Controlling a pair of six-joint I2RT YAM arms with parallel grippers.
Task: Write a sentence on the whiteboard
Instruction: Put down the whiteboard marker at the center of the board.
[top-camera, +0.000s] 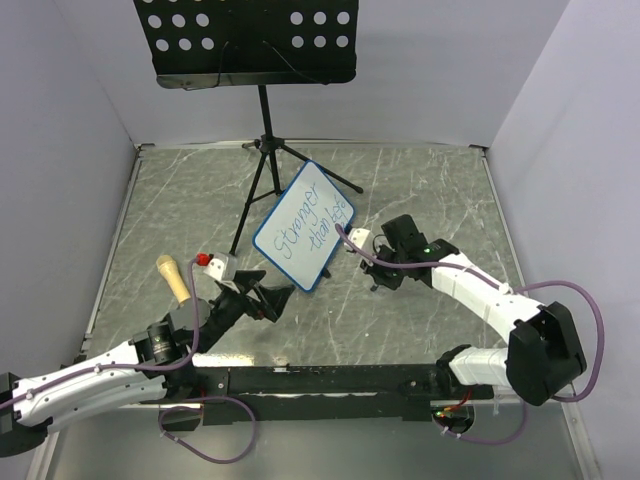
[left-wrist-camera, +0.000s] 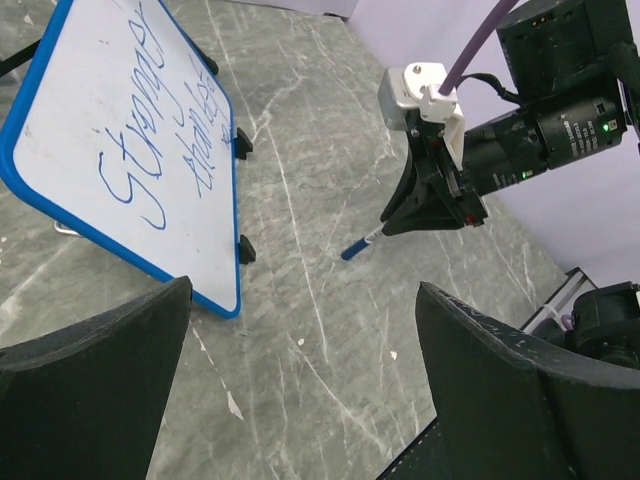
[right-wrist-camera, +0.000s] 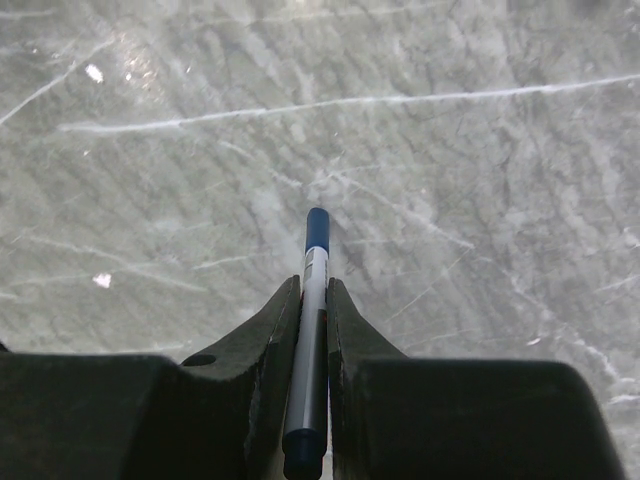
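Right claw (right-wrist-camera: 312, 292) pinches a blue marker (right-wrist-camera: 317, 232) beside the whiteboard (top-camera: 300, 268).

Whiteboard (top-camera: 305, 226) on table (top-camera: 430, 190), stand (top-camera: 262, 120) behind; L end effector (top-camera: 268, 297) near-left of it, R end effector (right-wrist-camera: 313, 292) w/ marker (right-wrist-camera: 316, 235) right.

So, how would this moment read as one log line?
left tool: open, empty | right tool: shut on marker, away from board | board: two blue lines of writing
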